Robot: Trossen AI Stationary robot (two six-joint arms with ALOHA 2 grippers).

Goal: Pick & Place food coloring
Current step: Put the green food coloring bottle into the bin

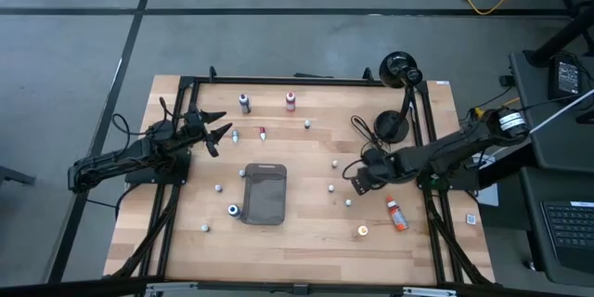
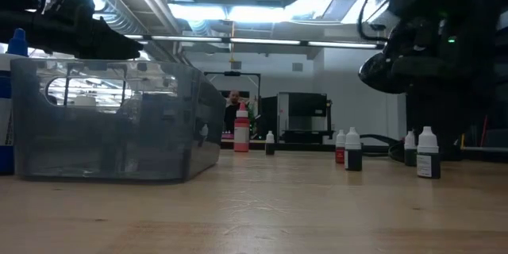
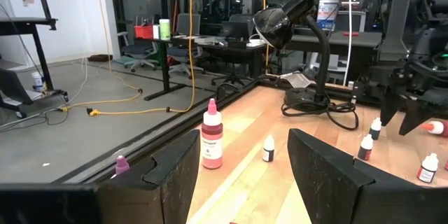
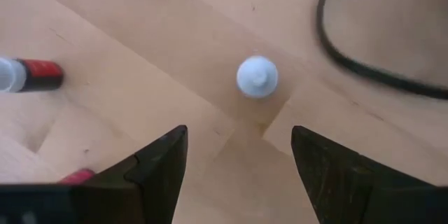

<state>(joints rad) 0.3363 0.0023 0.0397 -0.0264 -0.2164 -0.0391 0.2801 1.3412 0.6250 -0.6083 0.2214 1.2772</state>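
Both arms are dark, near-black jointed links with loose black cables looping off them. Left end effector (image 1: 219, 132) has two tapered pointed black fingers; right end effector (image 1: 356, 184) is a blockier black unit. Right arm carries a white band near its base.

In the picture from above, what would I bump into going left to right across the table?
Left gripper → dark-capped bottle → grey tray → red bottle → right gripper → orange bottle lying down → black lamp.
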